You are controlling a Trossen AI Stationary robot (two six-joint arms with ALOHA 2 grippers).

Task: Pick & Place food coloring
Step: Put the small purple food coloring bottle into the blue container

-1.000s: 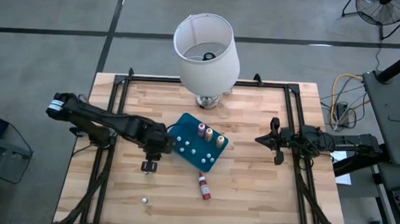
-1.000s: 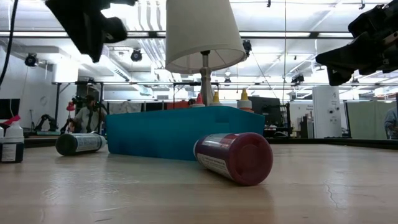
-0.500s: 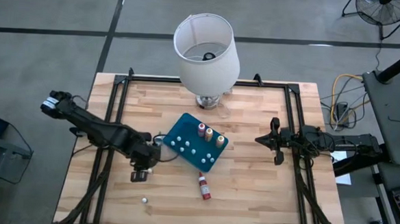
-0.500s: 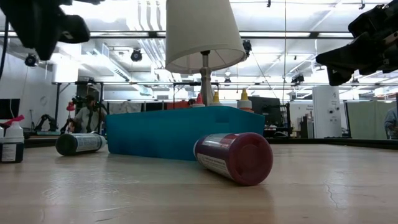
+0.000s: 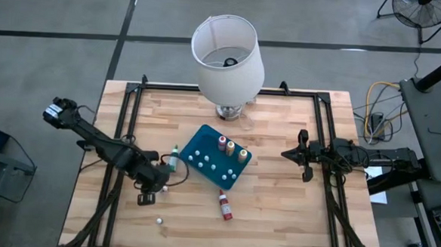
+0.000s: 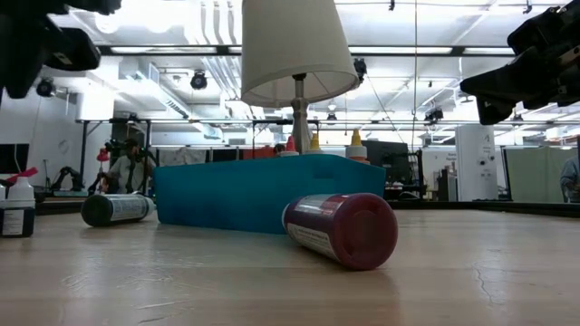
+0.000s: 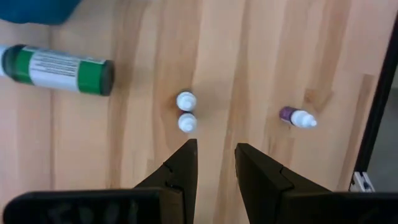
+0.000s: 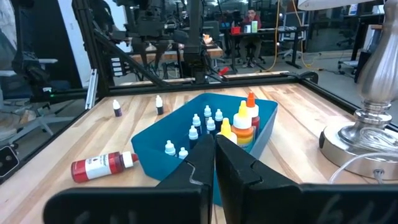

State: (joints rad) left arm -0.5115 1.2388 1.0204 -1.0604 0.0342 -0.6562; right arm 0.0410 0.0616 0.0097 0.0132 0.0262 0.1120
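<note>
The food coloring shows as red, yellow and orange bottles (image 5: 230,147) standing in the teal tray (image 5: 204,141) among several white-capped ones. A green bottle (image 7: 56,65) lies on its side on the table left of the tray. A red bottle (image 5: 224,205) lies on its side near the tray's near edge. My left gripper (image 5: 153,188) hangs open, pointing down over bare wood near a small white-capped bottle (image 7: 186,112) and a purple one (image 7: 297,116). My right gripper (image 8: 214,155) is shut and waits level at the table's right, right of the tray.
A lamp with a white shade (image 5: 228,52) stands at the table's far edge behind the tray. Black frame rails (image 5: 130,111) run along the table's left and right sides. Bare wood lies at the near edge (image 5: 275,232).
My left gripper has moved away from the tray toward the table's near left, sinking a little and rolling about its own pointing line. It stays open. The green bottle, earlier covered by the arm in the high view, now shows; no bottle has moved.
</note>
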